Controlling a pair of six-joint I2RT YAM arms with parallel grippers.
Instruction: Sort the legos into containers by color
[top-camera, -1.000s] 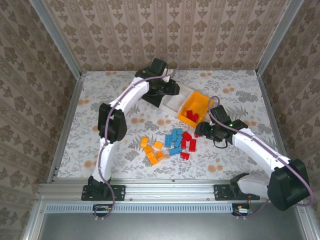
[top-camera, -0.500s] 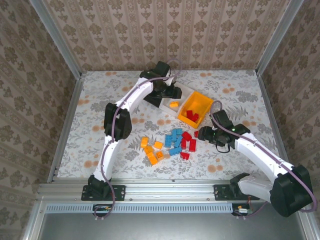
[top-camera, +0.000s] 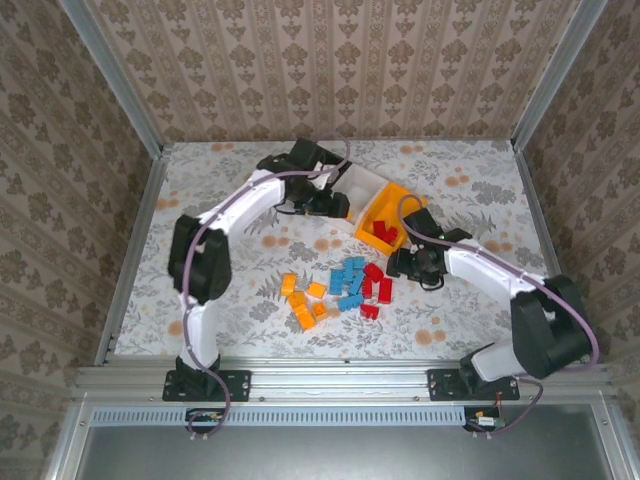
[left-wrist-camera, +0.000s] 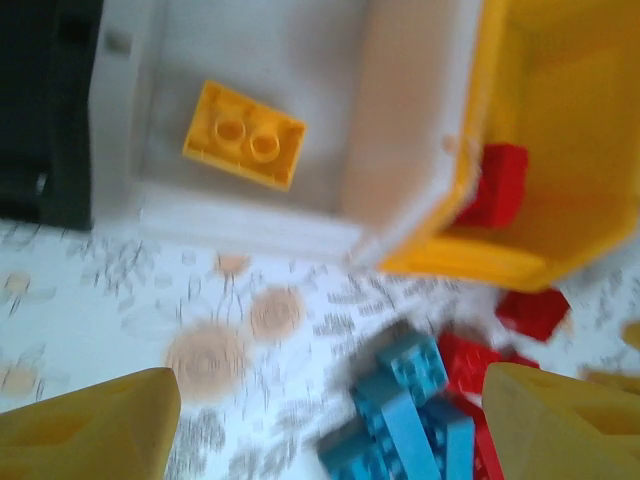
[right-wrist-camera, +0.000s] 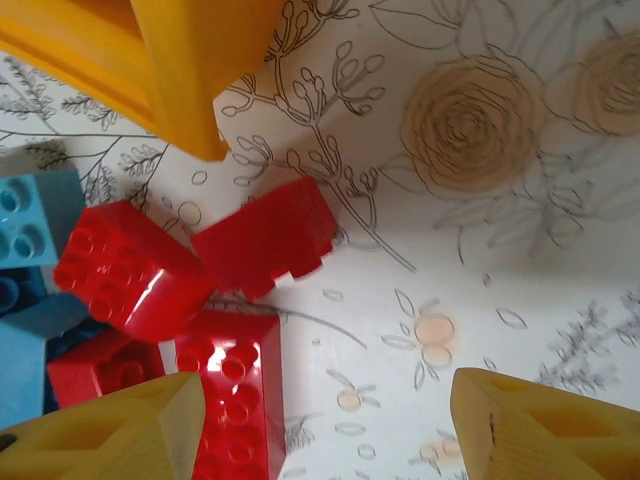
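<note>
An orange lego (left-wrist-camera: 245, 148) lies in the white container (left-wrist-camera: 400, 150), between the black container (left-wrist-camera: 45, 110) and the orange-yellow container (left-wrist-camera: 560, 120) that holds a red lego (left-wrist-camera: 497, 185). My left gripper (left-wrist-camera: 325, 430) hangs open and empty above the white bin's near edge (top-camera: 333, 205). Loose legos lie in a pile: orange (top-camera: 305, 300), blue (top-camera: 348, 278), red (top-camera: 378, 288). My right gripper (top-camera: 403, 262) is open, low over the pile's red end (right-wrist-camera: 325, 430). One long red lego (right-wrist-camera: 235, 390) lies just inside its left finger (right-wrist-camera: 100, 430).
The orange-yellow bin's corner (right-wrist-camera: 170, 60) sits close behind the right gripper. More red legos (right-wrist-camera: 265, 240) and a blue one (right-wrist-camera: 35, 215) crowd its left side. Flowered tabletop (top-camera: 470, 310) lies bare to the right, with walls around the table.
My left gripper opened and let the orange lego fall into the white bin, then drew back toward the left. My right gripper stayed near the red legos, its arm swinging round.
</note>
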